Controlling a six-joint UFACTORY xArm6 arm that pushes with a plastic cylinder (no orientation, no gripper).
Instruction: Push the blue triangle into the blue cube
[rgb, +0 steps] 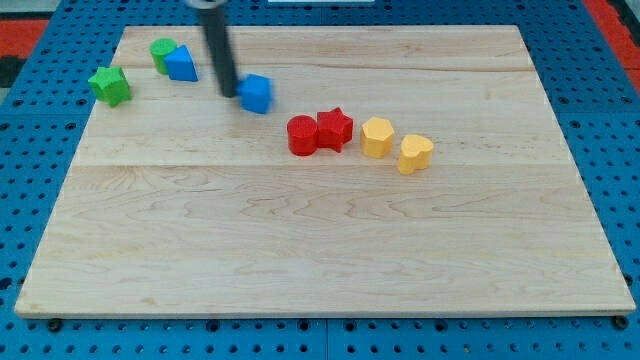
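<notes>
1. My tip (229, 95) comes down from the view's top edge as a straight dark rod and meets the surface (320, 240) in its upper left part.
2. The tool is only this bare rod, so it has nothing to release or clench; it grasps nothing and simply stands on the wood.
3. The blue cube (258, 93) sits just to the view's right of my tip, so close that I cannot tell whether they touch.
4. The blue triangle (181, 64) lies to the view's left of my tip and a little nearer the view's top, apart from the rod and apart from the blue cube.
5. A green block (162, 53), rounded in outline, presses against the blue triangle's left side.
6. A green star (110, 85) sits alone farther toward the view's left edge, lower than that pair.
7. Just above the view's centre, a red cylinder (302, 135) and a red star (335, 129) stand touching each other.
8. Further to the view's right, a yellow hexagon-like block (377, 137) and a second yellow block (414, 153), whose shape I cannot make out, sit touching or nearly so.
</notes>
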